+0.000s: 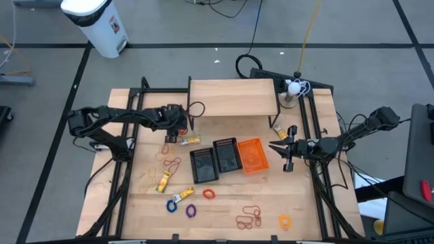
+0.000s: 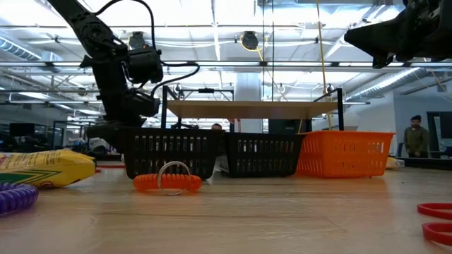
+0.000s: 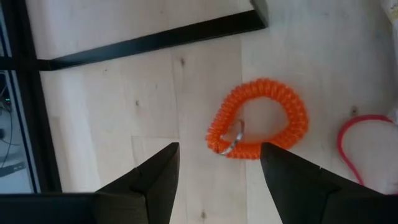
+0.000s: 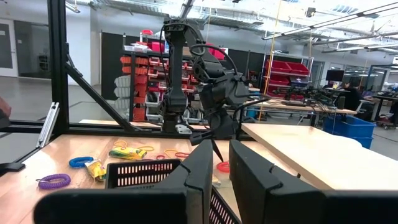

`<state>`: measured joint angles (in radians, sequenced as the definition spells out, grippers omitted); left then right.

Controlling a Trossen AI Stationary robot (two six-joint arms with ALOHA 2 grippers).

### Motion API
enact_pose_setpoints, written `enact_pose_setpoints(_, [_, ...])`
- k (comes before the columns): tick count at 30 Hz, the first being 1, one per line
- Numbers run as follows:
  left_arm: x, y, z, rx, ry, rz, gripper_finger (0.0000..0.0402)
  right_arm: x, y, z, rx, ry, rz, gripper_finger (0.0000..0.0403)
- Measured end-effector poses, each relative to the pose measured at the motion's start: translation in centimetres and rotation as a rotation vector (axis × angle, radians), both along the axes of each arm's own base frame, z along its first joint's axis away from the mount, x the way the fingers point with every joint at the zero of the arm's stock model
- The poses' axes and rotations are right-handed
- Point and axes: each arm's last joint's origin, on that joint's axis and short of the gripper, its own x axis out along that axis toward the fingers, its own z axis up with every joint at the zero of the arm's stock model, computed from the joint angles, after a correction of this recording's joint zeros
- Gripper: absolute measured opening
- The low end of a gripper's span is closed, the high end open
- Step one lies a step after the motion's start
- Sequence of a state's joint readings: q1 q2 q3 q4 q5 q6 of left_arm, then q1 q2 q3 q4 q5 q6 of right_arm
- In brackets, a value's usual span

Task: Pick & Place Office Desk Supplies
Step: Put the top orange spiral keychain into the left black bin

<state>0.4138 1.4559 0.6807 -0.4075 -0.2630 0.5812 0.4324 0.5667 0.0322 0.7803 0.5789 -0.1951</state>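
Your left gripper [image 3: 214, 180] hangs open over an orange coil ring [image 3: 258, 118] on the table [image 1: 224, 210] near 10 o'clock; your right gripper [image 1: 274, 147] waits nearly closed, empty, at 3 o'clock beside the orange basket [image 1: 249, 155].

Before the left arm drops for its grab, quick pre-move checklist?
1. Left gripper jaws open: ok.
2. Orange coil bracelet ahead of the jaws, lying flat on the table: ok.
3. Coil centred between the jaws: not ok, it sits toward one finger.
4. Red elastic loop apart from the coil: ok.
5. Right gripper waiting beside the orange basket, clear of the left arm: ok.
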Motion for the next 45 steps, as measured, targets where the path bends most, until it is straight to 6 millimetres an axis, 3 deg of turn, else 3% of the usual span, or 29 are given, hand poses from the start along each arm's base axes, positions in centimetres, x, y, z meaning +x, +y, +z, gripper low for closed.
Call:
enact_pose_setpoints(14, [0.2,0.0,0.1,0.001,-0.022,0.0,0.0214,0.0,0.0,0.0,0.0,0.0,0.0,0.0045])
enact_pose_setpoints(18, [0.2,-0.1,0.0,-0.035,-0.036,-0.015,0.0166,0.0,0.0,0.0,0.0,0.0,0.0,0.0045])
enact_pose_setpoints(27, [0.1,-0.2,0.0,-0.071,-0.038,-0.018,0.0012,0.0,0.0,0.0,0.0,0.0,0.0,0.0045])
enact_pose_setpoints(40, [0.0,-0.1,0.0,-0.01,0.0,0.008,0.0001,0.0,0.0,0.0,0.0,0.0,0.0,0.0045])
enact_pose_setpoints(45, [0.9,-0.3,0.9,0.011,-0.024,-0.004,0.0001,0.0,0.0,0.0,0.0,0.0,0.0,0.0045])
